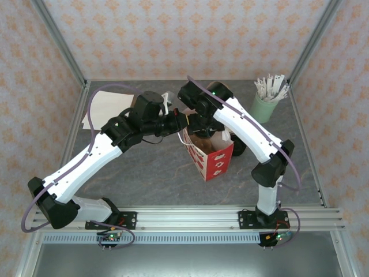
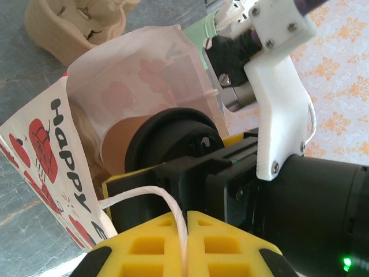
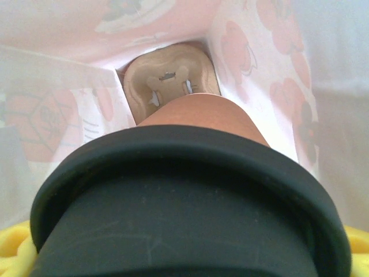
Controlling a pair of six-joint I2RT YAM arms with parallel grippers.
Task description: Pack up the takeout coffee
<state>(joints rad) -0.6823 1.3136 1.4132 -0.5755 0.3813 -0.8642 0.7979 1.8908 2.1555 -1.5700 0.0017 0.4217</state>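
Observation:
The red-and-white paper bag (image 1: 214,161) stands open in the middle of the table. My left gripper (image 2: 187,231) is shut on its white string handle (image 2: 144,193), at the bag's upper left edge (image 1: 183,119). The takeout coffee (image 3: 199,112) has a brown body and a black lid (image 3: 184,213). It hangs inside the bag's mouth, held by my right gripper (image 1: 200,130), whose yellow fingertips (image 3: 14,248) sit on either side of the lid. Below the cup, a brown pulp tray (image 3: 170,72) lies on the bag's floor. From the left wrist the lid (image 2: 173,141) shows between the bag's walls.
A mint-green cup of paper-wrapped sticks (image 1: 265,107) stands at the back right. Another pulp tray (image 2: 75,26) lies on the table behind the bag. A pale sheet (image 1: 106,107) lies at the back left. Metal frame posts border the table's sides.

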